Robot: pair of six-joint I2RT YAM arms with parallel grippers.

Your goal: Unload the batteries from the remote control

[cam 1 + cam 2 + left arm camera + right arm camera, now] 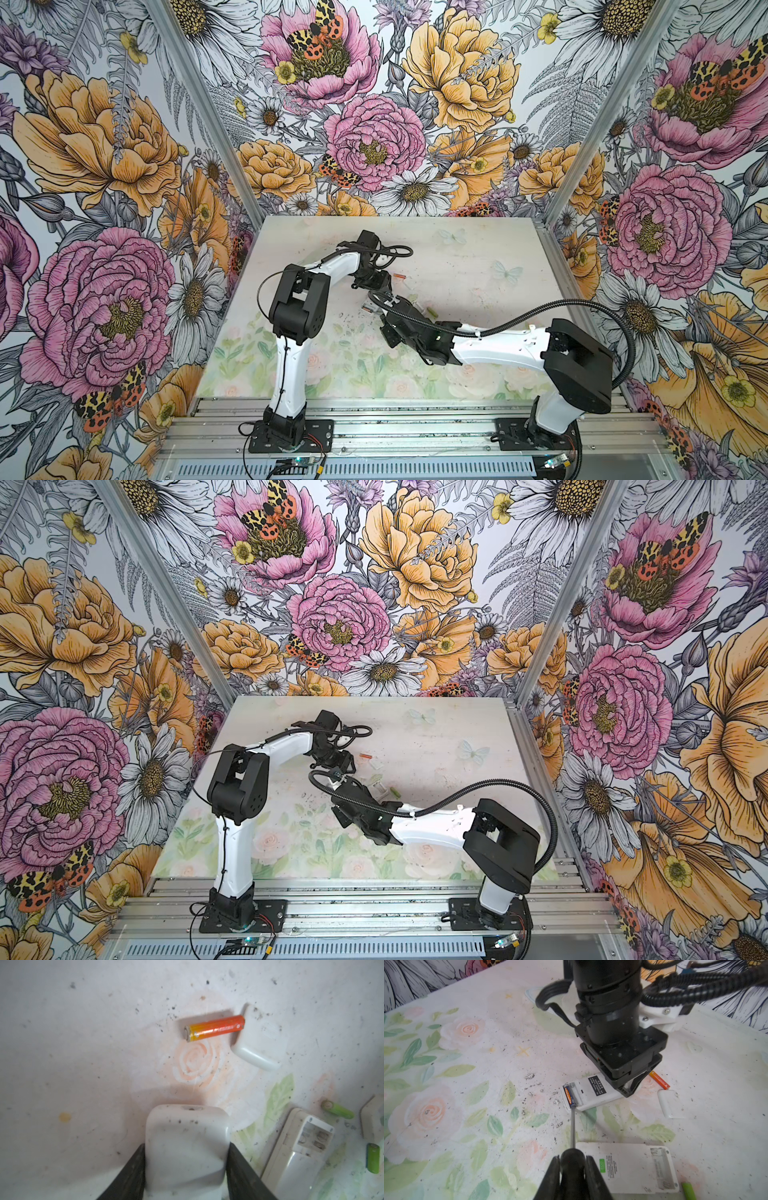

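My left gripper (187,1147) is shut on a white remote control (187,1124), one finger on each side of its body. In the right wrist view this remote (593,1093) lies back-up with its compartment open, and a dark battery (568,1097) sits in one slot. My right gripper (572,1158) is shut on a black screwdriver handle (572,1167), and the shaft's tip (572,1106) touches that battery's end. An orange battery (215,1028) lies loose on the table beside a white cover (257,1043). Two green batteries (337,1110) (373,1157) lie near a second remote.
The second white remote (633,1167) lies back-up close to my right gripper, its compartment (313,1136) empty. Another white piece (372,1118) sits at the frame edge. In both top views the two arms meet mid-table (374,291) (332,771). The floral table mat (478,257) is speckled with dark grit.
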